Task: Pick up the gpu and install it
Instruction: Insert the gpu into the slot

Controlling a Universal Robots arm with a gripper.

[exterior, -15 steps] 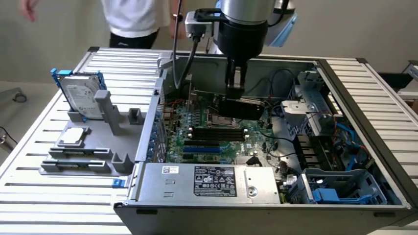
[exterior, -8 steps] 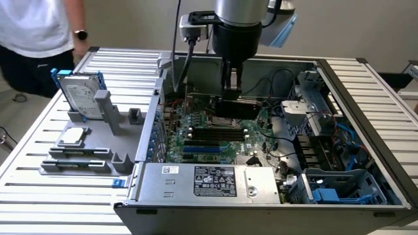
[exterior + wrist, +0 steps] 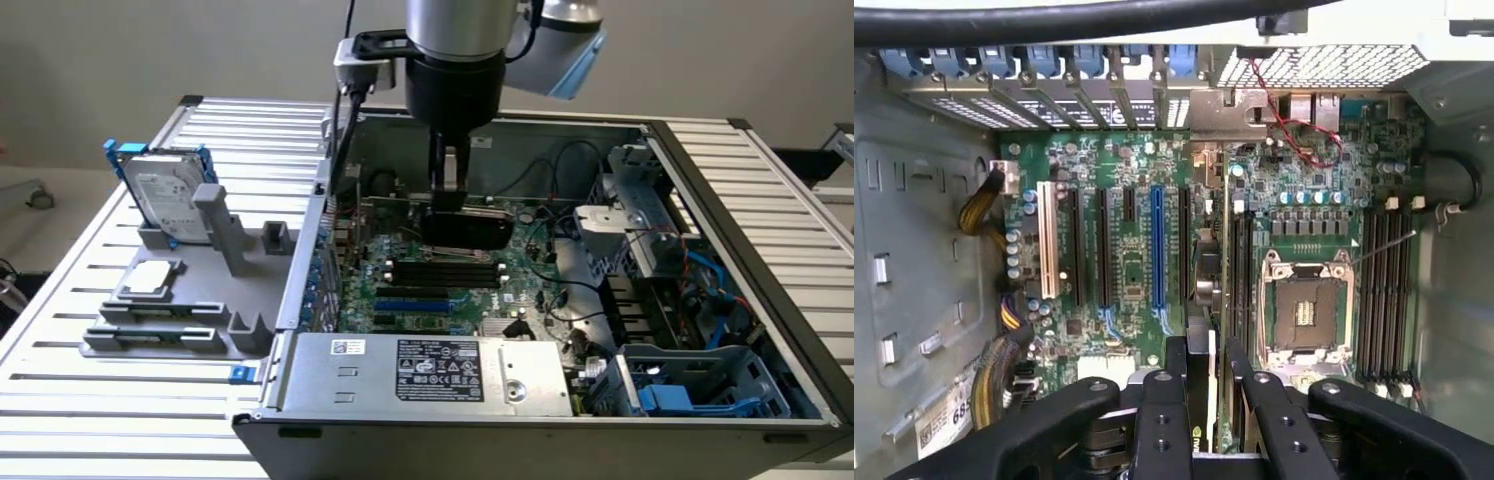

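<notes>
Installation is the step I judge to be in hand: the pick-up looks done and the card is not yet seated.

From the exterior view, the gripper [image 3: 450,205] hangs straight down into the open computer case [image 3: 694,180], and its fingers are clamped on the upper edge of the gpu [image 3: 474,228]. The card stands on edge with its black shroud facing the camera. It hangs over the motherboard [image 3: 441,300], a little beyond the blue slot [image 3: 416,298] toward the back wall of the case. I can't tell from here whether its lower edge touches anything. Well apart from the blue slot, outside the case on the exterior view's left, the grey fixture [image 3: 174,300] rests on the bench [image 3: 80,400] and holds the hard drive [image 3: 167,195].

From the wrist view, I look down past the fingers [image 3: 1176,400] of the gripper [image 3: 1205,345]. The gpu [image 3: 1202,385] is seen edge-on, pinched between them. It runs parallel to the blue slot [image 3: 1156,245] but not over it. It lies to one side, between the blue slot and the CPU socket [image 3: 1304,300], near a black slot [image 3: 1184,240].

As I see it, seating calls for the card's connector edge to sit squarely over one chosen slot, with its bracket end meeting the rear openings. The push should be straight and gentle, because any tilt could jam it against the board.
</notes>
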